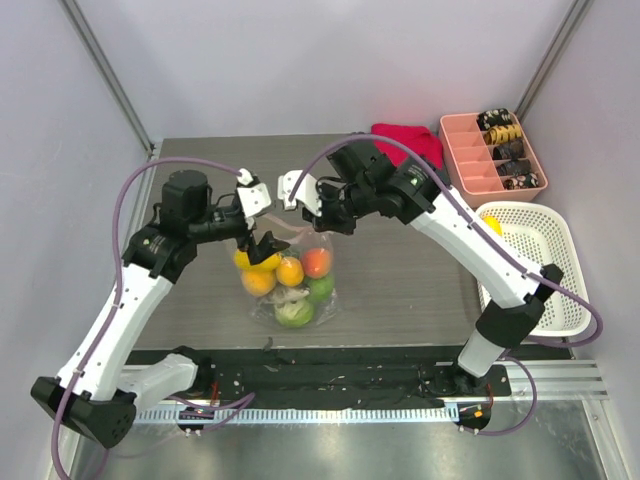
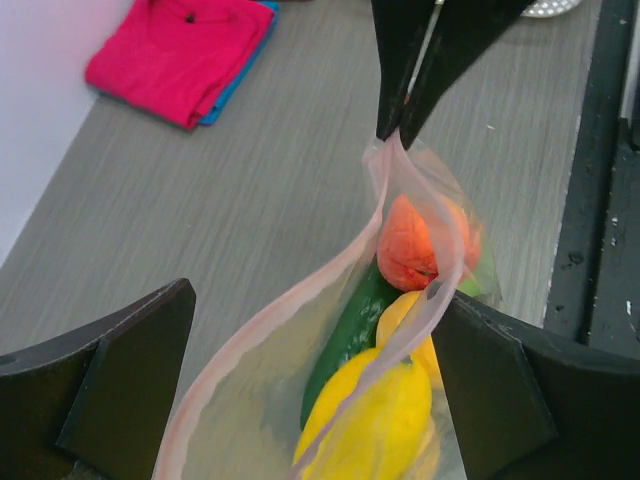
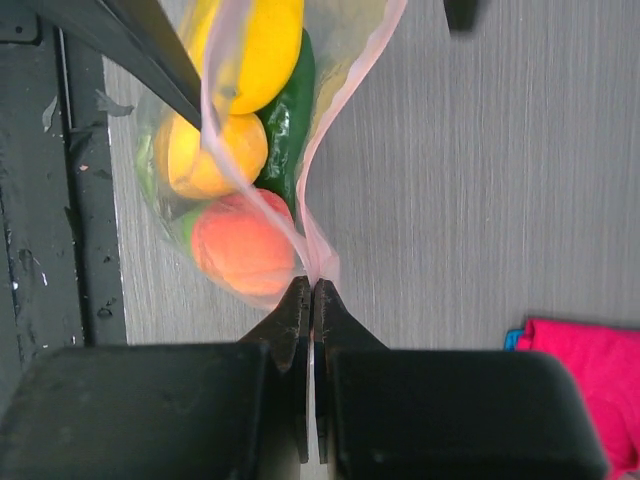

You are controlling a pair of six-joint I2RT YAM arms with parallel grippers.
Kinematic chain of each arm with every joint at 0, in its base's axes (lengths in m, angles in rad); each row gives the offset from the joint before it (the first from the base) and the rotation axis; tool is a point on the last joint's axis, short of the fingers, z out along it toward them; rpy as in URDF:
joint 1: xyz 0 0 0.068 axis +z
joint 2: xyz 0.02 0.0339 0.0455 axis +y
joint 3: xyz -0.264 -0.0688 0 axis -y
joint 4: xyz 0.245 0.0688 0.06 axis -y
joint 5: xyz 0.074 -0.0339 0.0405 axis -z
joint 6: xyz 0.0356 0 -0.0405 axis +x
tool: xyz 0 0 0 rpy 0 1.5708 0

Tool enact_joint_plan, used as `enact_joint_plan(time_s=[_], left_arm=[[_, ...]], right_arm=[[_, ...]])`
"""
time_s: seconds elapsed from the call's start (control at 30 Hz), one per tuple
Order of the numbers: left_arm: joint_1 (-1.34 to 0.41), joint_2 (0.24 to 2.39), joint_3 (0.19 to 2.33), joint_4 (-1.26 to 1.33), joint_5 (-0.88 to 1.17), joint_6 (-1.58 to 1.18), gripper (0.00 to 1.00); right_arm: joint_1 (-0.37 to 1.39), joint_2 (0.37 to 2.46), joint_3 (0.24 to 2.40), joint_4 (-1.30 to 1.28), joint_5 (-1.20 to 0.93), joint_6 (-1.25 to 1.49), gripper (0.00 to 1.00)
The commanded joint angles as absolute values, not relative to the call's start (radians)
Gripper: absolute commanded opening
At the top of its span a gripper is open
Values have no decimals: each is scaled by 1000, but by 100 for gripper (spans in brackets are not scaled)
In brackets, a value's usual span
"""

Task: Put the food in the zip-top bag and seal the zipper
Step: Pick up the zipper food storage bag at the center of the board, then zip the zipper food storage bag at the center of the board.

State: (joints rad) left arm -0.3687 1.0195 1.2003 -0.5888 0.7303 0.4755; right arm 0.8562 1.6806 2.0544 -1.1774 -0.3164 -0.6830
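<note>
A grey wood-grain bench (image 1: 420,290) sits between pale walls. A folded red cloth (image 1: 410,140) and a pink tray (image 1: 470,160) of small parts are at the back, and a white basket (image 1: 560,290) is on the right.

The zip-top bag (image 1: 290,285) lies mid-bench between the two arms, its mouth lifted toward the back. The food is inside it: a yellow lemon (image 2: 375,415), a dark green cucumber (image 2: 350,330) and a red-orange piece (image 2: 405,245) near the mouth, with green round ones lower down.

The right end effector (image 3: 312,292) has its fingers together, clamped on one end of the zipper (image 2: 250,335). That end appears to be where the two pink lips meet. From there the strip's long axis runs straight toward the left end effector (image 1: 262,244), whose fingers stand wide apart and grip nothing.

The two lips separate along the way, so the mouth gapes between those spread fingers. In the left wrist view one lip crosses the middle of the gap and the other passes close to the right-hand finger.

The filling looks done, and sealing is the step that remains. The left arm is the free one and the nearer to the unsealed stretch. Its fingers already straddle the strip, so the next move likely needs both lips caught between them. The lip by the finger could slip outside the gap.

No brand, label or readable writing shows in any view.
</note>
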Motion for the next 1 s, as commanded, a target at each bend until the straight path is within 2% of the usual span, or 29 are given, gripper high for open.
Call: enact_joint_plan(time_s=[0.0,0.03,0.17,0.27,0.3,0.33,0.37,0.4,0.43,0.47,0.57,0.6,0.7,0.83,0.97], left_arm=[[-458,1060,1272,-632,669,523,100],[-469,1068,1278,-637,661,522,98],[-489,1100,1330,-751,698,538,72],[-491,1106,1353,-842,756,554,59],[-489,1101,1353,-850,765,557,51],[-491,1095,1351,-856,767,557,27],[-491,1094,1351,-864,762,557,16],[-491,1088,1351,-873,755,554,6],[-491,1080,1353,-874,744,548,0],[-491,1072,1347,-874,729,537,0],[-491,1031,1316,-855,718,522,0],[-491,1019,1304,-821,710,500,0],[-491,974,1264,-786,712,489,0],[-491,951,1259,-817,735,549,0],[-491,927,1261,-825,738,558,0]], right_arm=[[908,1615,2034,-1124,-250,-706,1],[923,1605,2028,-1126,-244,-707,1],[946,1557,1979,-1098,-210,-713,1],[956,1534,1957,-1091,-189,-700,1],[954,1529,1948,-1088,-186,-698,1],[956,1517,1942,-1083,-186,-696,1],[957,1511,1936,-1078,-184,-690,1],[957,1500,1918,-1062,-183,-686,1],[956,1493,1908,-1052,-173,-678,1],[956,1468,1882,-1025,-167,-667,2],[957,1402,1806,-977,-150,-611,39],[956,1387,1786,-967,-146,-577,65],[951,1312,1709,-947,-153,-504,89],[881,1201,1591,-873,-227,-402,89],[740,1080,1394,-668,-456,-370,88]])
